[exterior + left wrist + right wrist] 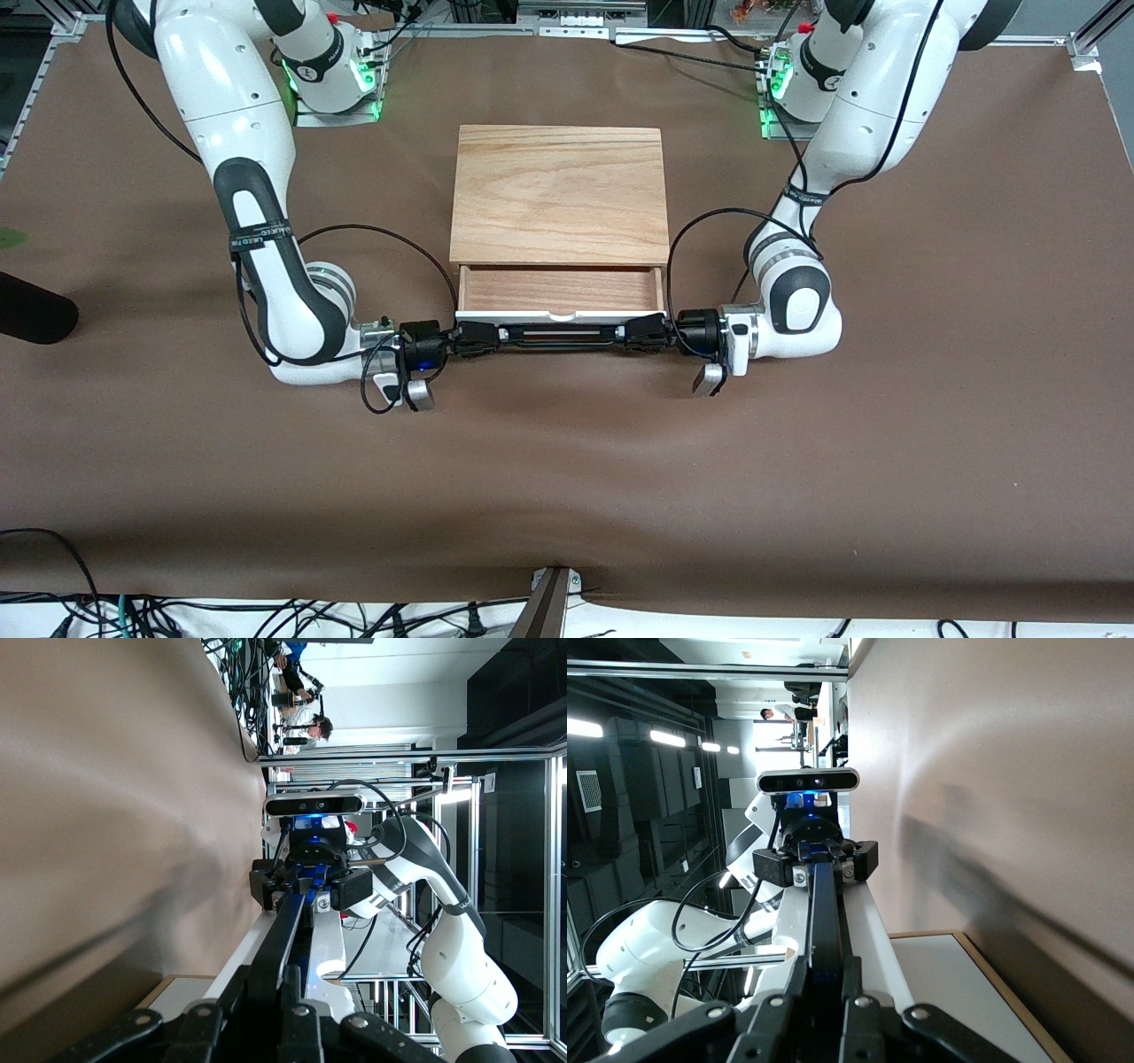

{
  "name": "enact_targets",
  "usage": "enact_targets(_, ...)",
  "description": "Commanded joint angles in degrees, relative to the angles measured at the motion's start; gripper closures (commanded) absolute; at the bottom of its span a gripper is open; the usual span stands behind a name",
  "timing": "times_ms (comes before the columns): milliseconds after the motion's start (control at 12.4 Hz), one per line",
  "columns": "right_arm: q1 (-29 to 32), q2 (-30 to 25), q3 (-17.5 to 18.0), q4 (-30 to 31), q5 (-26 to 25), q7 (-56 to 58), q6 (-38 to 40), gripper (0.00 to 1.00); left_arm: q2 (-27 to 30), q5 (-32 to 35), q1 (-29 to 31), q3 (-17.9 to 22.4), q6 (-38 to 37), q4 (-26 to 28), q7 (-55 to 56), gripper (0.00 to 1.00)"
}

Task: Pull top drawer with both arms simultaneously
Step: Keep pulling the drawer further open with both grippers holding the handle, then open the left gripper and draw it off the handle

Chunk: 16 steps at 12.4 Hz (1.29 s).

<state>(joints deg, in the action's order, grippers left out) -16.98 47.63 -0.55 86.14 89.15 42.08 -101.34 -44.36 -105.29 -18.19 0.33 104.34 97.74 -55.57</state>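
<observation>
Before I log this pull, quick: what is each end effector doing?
Left end effector: closed on the drawer handle, at the left arm's end.
Right end effector: closed on the handle's other end.

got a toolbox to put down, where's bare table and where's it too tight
Bare brown table stretches between the drawer handle and the front camera's edge, and at both ends outside the arms. Crowded: the left gripper and right gripper are shut on the handle's ends, in front of the open top drawer.
</observation>
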Motion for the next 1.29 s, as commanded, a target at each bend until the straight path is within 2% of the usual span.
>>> enact_targets(0,4.0,-3.2,-0.9,-0.5,2.5,-8.0,6.1,1.00,-0.3,-0.9,2.5,4.1,0.0,-1.3,1.3,1.00)
enact_targets(482,4.0,-3.2,-0.9,-0.4,2.5,-7.5,6.1,1.00,-0.4,-1.0,2.2,4.3,-0.5,-0.7,1.3,0.99)
enact_targets(643,4.0,-3.2,-0.9,-0.4,2.4,-7.8,6.1,1.00,-0.1,-1.0,2.2,4.2,-0.5,-0.3,1.0,0.89)
enact_targets(884,4.0,-3.2,-0.9,-0.4,2.4,-7.7,6.2,1.00,-0.2,-0.9,2.1,4.2,-0.5,0.5,0.5,0.83)
enact_targets(964,4.0,-3.1,-0.9,-0.4,2.4,-7.5,6.2,1.00,-0.1,-0.9,2.1,4.1,-0.5,0.8,0.4,0.72)
enact_targets(1205,4.0,-3.2,-0.9,-0.3,2.3,-7.5,6.2,1.00,0.2,-0.9,2.1,3.9,-0.5,1.7,-0.1,0.64)
